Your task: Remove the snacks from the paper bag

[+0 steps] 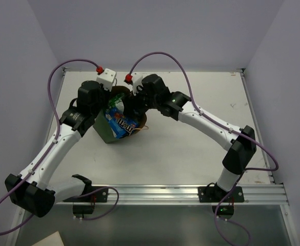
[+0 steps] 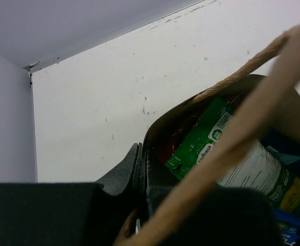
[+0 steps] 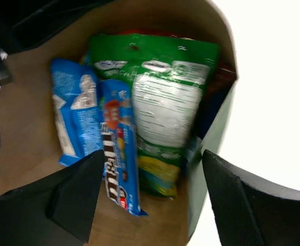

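Observation:
The dark green paper bag (image 1: pixel 103 131) stands tilted on the left part of the table with its mouth open upward. My left gripper (image 1: pixel 96 101) is shut on the bag's rim (image 2: pixel 140 154), and a tan loop handle (image 2: pixel 252 113) crosses that view. My right gripper (image 1: pixel 134 108) is open and empty at the bag's mouth (image 3: pixel 152 189), with one finger (image 3: pixel 247 200) outside the green wall (image 3: pixel 211 148). Inside lie a green packet (image 3: pixel 165 97), a blue bar (image 3: pixel 118 148) and a blue-and-white packet (image 3: pixel 70 118). A red packet edge (image 3: pixel 139 33) peeks behind the green one. The other snacks are hidden.
The white table (image 1: pixel 191 148) is walled by pale panels at the back and sides. A metal rail (image 1: pixel 180 193) runs along the near edge by the arm bases. Purple cables (image 1: pixel 162 55) arch over both wrists.

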